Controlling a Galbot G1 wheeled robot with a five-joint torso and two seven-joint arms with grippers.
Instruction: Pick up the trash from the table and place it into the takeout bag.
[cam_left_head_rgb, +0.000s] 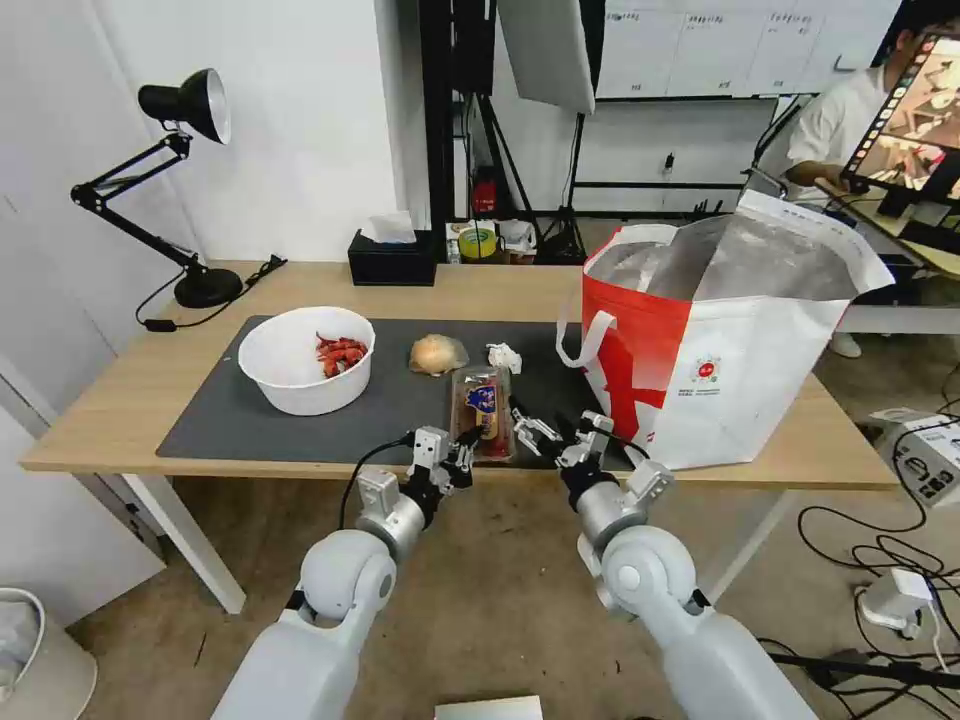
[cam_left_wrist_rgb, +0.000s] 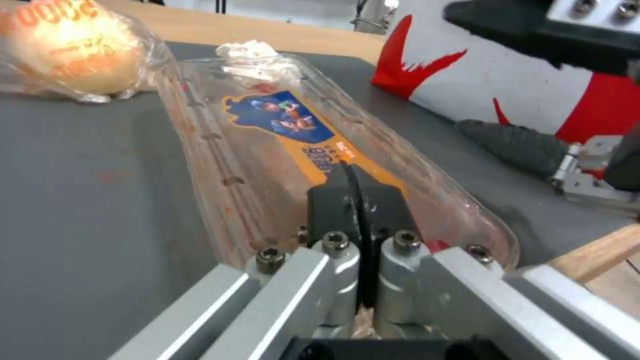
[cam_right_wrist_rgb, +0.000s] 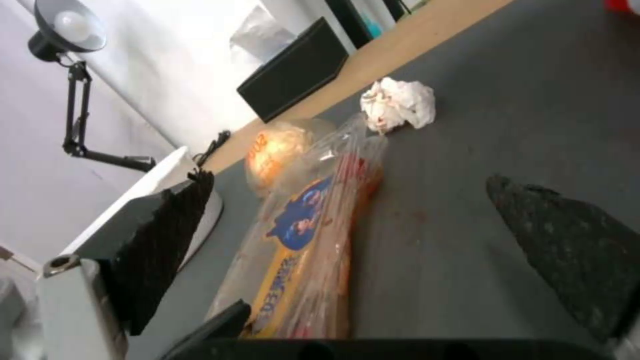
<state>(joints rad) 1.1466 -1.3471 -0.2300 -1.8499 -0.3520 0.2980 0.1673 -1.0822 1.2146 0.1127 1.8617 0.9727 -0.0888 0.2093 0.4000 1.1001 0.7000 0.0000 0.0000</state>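
Left gripper jaws pinched tight on plastic tray near mat edge; right gripper spread wide, empty. Tissue, bun, bowl all unbagged; takeout bag waiting beside me.

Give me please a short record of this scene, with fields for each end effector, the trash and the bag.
left end effector: shut on tray, at the table's near edge
right end effector: open, beside the tray, between it and the bag
tray: on the mat, not lifted as far as visible
tissue, bun, bowl: on the mat, untouched
bag: upright, open, on the table
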